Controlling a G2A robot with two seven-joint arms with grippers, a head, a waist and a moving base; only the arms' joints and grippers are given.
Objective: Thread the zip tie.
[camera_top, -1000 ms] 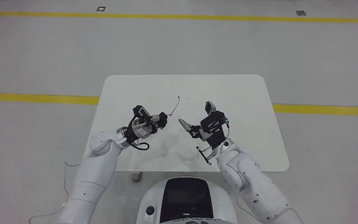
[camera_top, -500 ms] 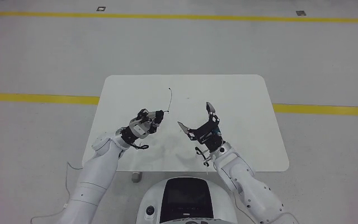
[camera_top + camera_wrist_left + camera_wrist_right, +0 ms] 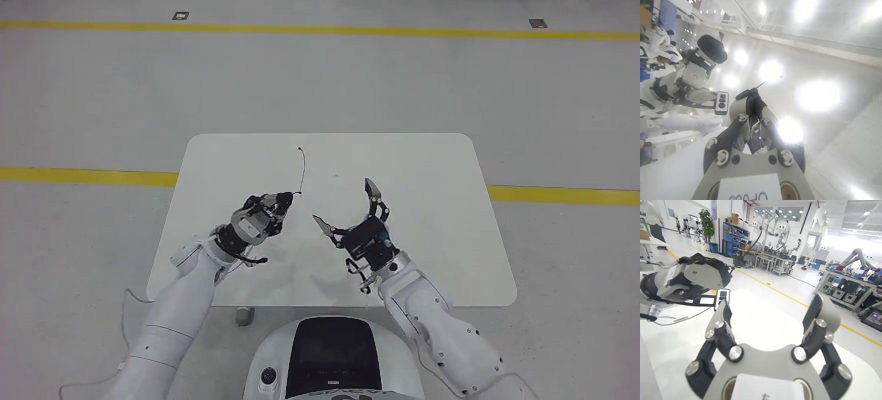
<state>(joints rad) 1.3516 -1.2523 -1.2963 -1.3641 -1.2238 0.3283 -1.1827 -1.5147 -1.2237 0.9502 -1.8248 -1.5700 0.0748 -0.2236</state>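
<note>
Top view places the left gripper [image 3: 284, 204] over the near left part of the white table [image 3: 430, 160]. Its fingers are pinched together on one end of the thin black zip tie [image 3: 304, 172]. From there the tie runs nearly straight toward the table's far edge and ends in a small curl. The right gripper [image 3: 346, 208] sits just beside the left, fingers spread wide with nothing between them. In the left wrist view, the closed pads clamp the tie, and a short length pokes past them.
</note>
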